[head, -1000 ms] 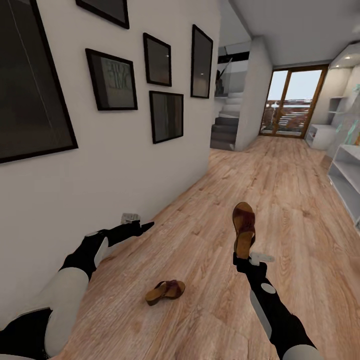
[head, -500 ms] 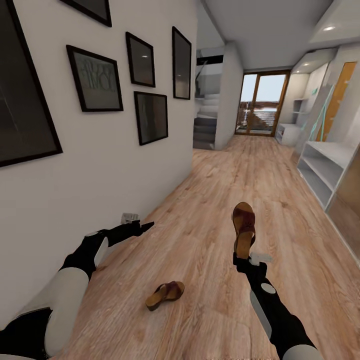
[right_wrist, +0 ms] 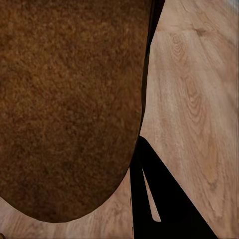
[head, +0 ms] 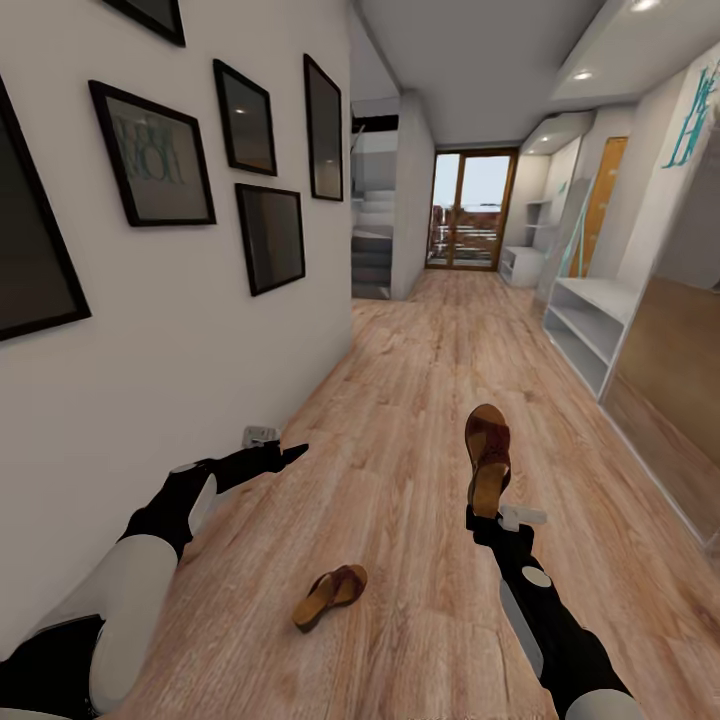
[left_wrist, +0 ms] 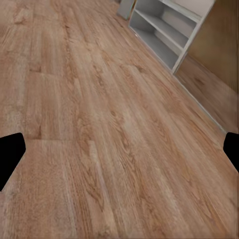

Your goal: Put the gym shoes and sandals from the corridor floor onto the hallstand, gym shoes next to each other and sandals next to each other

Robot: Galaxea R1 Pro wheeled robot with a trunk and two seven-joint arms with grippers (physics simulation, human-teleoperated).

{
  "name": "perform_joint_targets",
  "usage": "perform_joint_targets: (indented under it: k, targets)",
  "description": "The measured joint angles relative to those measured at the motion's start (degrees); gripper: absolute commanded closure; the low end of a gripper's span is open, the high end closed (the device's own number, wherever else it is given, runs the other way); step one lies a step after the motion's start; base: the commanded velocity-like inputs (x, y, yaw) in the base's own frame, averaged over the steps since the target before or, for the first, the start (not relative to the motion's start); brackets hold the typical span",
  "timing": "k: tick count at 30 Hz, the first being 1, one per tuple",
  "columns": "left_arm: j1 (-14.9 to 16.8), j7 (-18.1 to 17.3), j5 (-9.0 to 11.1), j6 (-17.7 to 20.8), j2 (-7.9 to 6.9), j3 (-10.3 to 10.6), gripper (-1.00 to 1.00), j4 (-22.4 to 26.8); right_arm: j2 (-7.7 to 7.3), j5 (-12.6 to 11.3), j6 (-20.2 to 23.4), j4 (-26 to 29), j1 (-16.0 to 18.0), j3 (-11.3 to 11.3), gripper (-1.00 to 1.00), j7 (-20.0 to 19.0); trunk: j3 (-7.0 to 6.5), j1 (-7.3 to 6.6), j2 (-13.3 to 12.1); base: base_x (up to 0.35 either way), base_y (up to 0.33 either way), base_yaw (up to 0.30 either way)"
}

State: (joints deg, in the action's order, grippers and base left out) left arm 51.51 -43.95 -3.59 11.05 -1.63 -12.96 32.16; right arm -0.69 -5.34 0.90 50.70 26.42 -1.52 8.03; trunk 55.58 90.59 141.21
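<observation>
One brown sandal (head: pixel 487 457) stands upright, its heel clamped in the right gripper (head: pixel 487 512). Its mate (head: pixel 330 596) lies on the corridor floor (head: pixel 420 400), down and left of that gripper. Left gripper (head: pixel 285 455) hangs empty, fingers spread wide, by the wall (head: pixel 150 340).

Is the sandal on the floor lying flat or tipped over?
Flat: the sandal rests right side up on the floor, footbed showing.

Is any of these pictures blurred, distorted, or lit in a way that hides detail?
Head view: wide-angle stretch bends the picture frames near the edges; the glass door glows bright. Left wrist view: soft, the white shelf unit lacks sharp edges. Right wrist view: the held sandal sits so close that it is a grainy brown blur.
</observation>
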Motion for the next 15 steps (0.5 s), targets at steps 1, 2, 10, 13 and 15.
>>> perform_joint_targets:
  k: [1,2,10,13,15]
  targets:
    - [0.0,0.0,0.0,0.0,0.0,0.0,-1.0,0.0,0.0,0.0,0.0,0.0,0.0,0.0,1.0,0.0,-0.02,0.0,0.0,0.0,0.135,-0.284]
    - [0.0,0.0,0.0,0.0,0.0,0.0,-1.0,0.0,0.0,0.0,0.0,0.0,0.0,0.0,1.0,0.0,-0.04,0.0,0.0,0.0,0.112,-0.284]
    - [0.0,0.0,0.0,0.0,0.0,0.0,-1.0,0.0,0.0,0.0,0.0,0.0,0.0,0.0,1.0,0.0,-0.19,0.0,0.0,0.0,0.07,-0.284]
    - [0.0,0.0,0.0,0.0,0.0,0.0,-1.0,0.0,0.0,0.0,0.0,0.0,0.0,0.0,1.0,0.0,-0.25,0.0,0.0,0.0,0.016,-0.284]
    - [0.0,0.0,0.0,0.0,0.0,0.0,-1.0,0.0,0.0,0.0,0.0,0.0,0.0,0.0,1.0,0.0,-0.29,0.0,0.0,0.0,0.008,-0.284]
